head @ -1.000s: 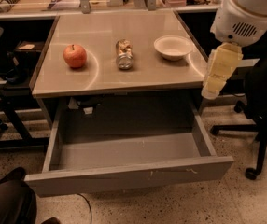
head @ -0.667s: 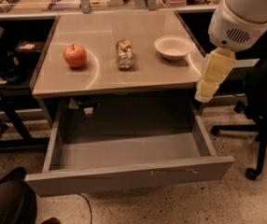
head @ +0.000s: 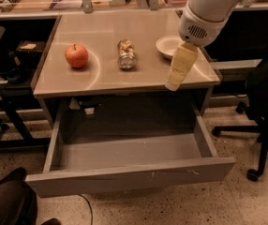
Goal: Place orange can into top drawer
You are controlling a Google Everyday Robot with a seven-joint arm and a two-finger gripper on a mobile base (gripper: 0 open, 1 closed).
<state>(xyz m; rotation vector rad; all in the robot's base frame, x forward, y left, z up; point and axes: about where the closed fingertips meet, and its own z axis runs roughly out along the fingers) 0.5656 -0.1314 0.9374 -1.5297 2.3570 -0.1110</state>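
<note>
Because the small cylindrical orange can (head: 126, 54) with silvery ends, lying mid-table, looks light, stiff and slippery, a hold across its round body seems best. The cream-coloured gripper (head: 174, 83) hangs at its 4 o'clock over the tan table (head: 101, 81) front edge; open or closed, I cannot tell. At 6 o'clock the wide grey metal top drawer (head: 124, 179) gapes, roomy.

Top drawer (head: 129, 176): pulled out, interior open from above.
Tabletop (head: 106, 81): apple (head: 77, 56) left, orange can (head: 126, 54) centre, bowl (head: 167, 46) right; all well apart, open lanes between.
Gripper (head: 173, 84): over the front right edge, near the bowl.
Chair (head: 265, 102): right of the drawer.
</note>
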